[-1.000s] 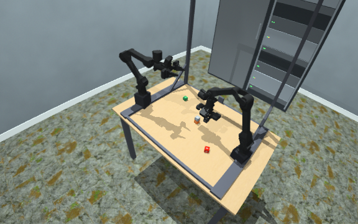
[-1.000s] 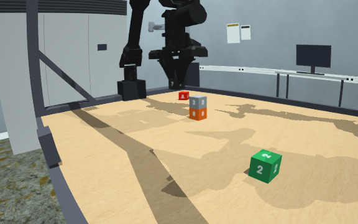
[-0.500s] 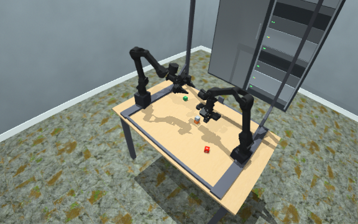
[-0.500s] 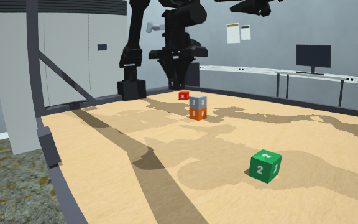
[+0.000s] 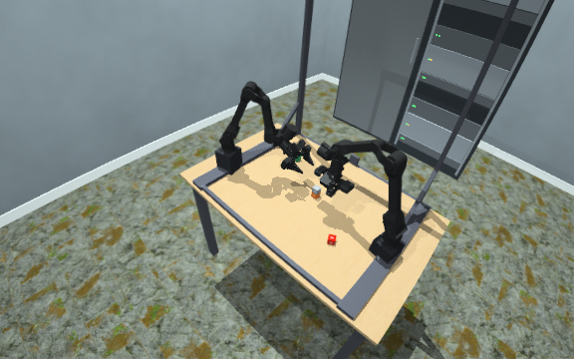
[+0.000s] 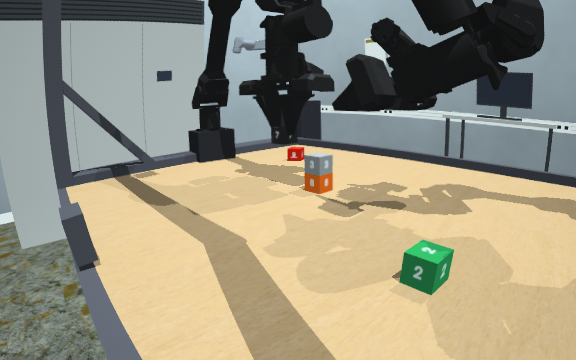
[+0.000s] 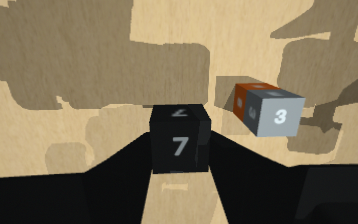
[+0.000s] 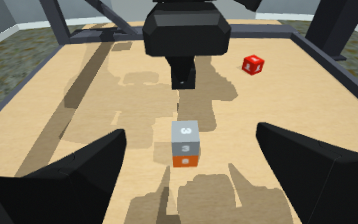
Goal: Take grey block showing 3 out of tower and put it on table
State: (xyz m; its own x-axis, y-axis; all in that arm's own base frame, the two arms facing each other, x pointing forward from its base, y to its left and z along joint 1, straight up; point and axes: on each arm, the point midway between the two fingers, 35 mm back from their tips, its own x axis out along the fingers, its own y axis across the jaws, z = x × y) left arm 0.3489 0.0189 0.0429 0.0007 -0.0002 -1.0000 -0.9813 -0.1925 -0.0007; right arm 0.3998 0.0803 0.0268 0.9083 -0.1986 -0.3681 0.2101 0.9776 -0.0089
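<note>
The tower is a grey block showing 3 [image 5: 316,188] [image 6: 318,164] [image 7: 279,116] [image 8: 185,137] lying flat on an orange block [image 5: 315,194] [image 6: 318,183] [image 7: 242,100] [image 8: 186,161]. My left gripper [image 5: 334,186] [image 6: 280,131] [image 7: 179,138] [image 8: 182,73] is shut on a black block showing 7 [image 7: 180,125] [image 6: 278,134] and holds it above the table, just beside the tower. My right gripper [image 5: 297,162] [image 8: 191,132] is open and empty. It hangs back from the tower and faces it.
A green block showing 2 [image 6: 426,266] lies on the table [image 5: 277,224]. A red block [image 5: 332,239] [image 6: 295,153] [image 8: 253,64] lies near the left arm's base. A dark raised frame [image 5: 262,239] edges the work area.
</note>
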